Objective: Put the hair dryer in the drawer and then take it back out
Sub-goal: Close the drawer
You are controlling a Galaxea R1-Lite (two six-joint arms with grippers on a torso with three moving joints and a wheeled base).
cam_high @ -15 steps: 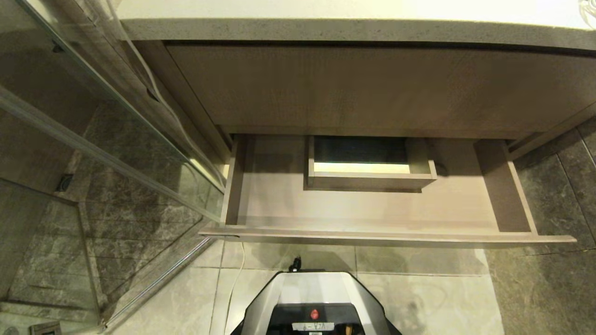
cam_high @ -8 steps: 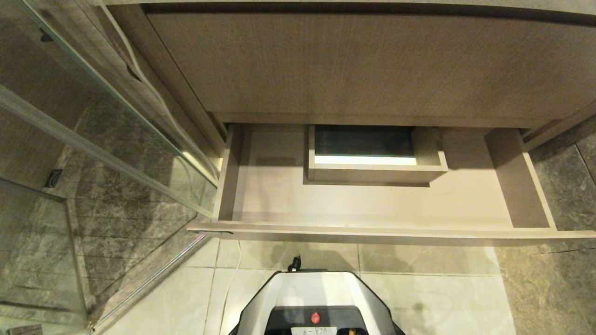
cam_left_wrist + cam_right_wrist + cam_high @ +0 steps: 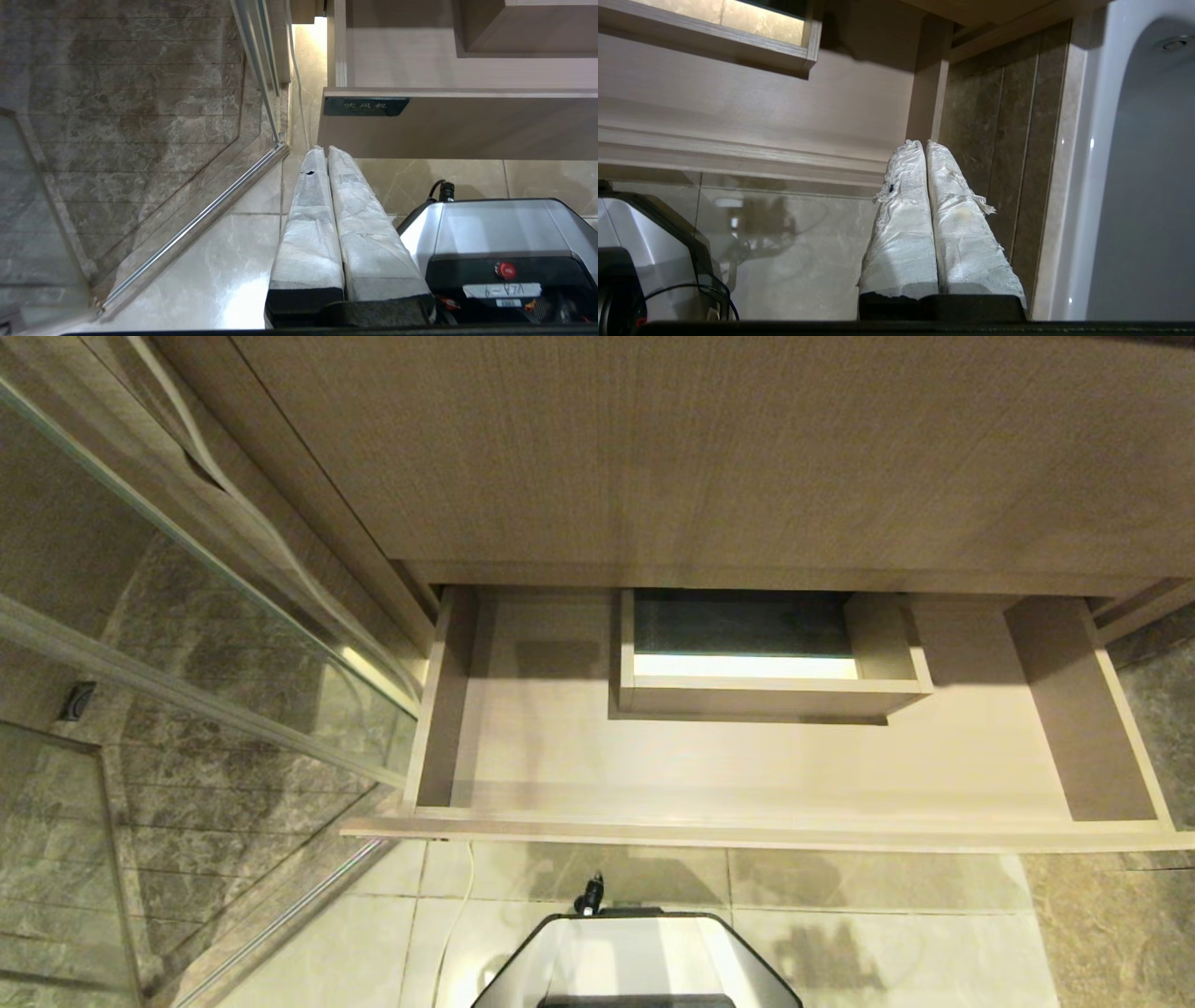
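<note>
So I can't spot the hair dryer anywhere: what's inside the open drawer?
The drawer shows only its bare wood floor around the boxed cutout; no hair dryer in sight. The strip under the cabinet front is hidden.

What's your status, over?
Left gripper shut, empty, below the drawer front. Right gripper shut, empty. Drawer open, nothing in it. Hair dryer not in view.

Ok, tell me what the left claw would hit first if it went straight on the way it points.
Probably the wide light wood-grain drawer: the shut left claw points at its front panel near the dark label; depth is unclear.
</note>
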